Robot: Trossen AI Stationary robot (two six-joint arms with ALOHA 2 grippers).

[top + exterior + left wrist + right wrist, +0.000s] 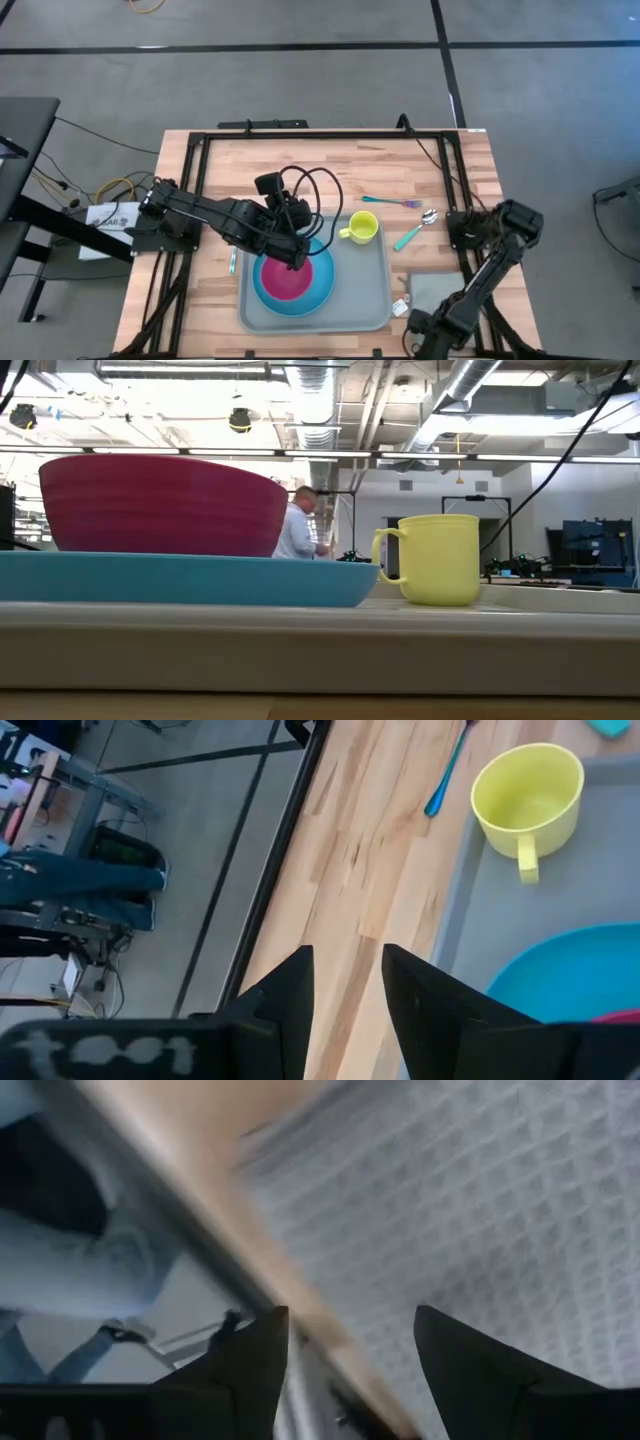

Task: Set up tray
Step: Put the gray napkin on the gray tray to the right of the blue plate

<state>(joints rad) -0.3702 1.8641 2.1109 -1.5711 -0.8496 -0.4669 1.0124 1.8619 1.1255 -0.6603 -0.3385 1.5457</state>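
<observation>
The grey-blue tray [368, 292] lies on the wooden table. On it rests a blue plate [318, 290] with a magenta bowl [287, 280] standing in it; in the low view the bowl [160, 505] sits on the plate [190, 580]. A yellow mug [362, 228] stands upright in the tray's far right corner, also seen as the mug [527, 792]. My left gripper [298, 252] hovers above the bowl's far side; my left gripper [348, 985] is open and empty. My right gripper [416, 318] is open over the grey cloth [500, 1200] at the table's near right edge.
A fork [390, 202] and a teal-handled spoon [415, 232] lie on the table right of the tray's far end. The grey cloth [437, 291] lies right of the tray. A black frame rims the table. A person [297, 525] stands far off in the room.
</observation>
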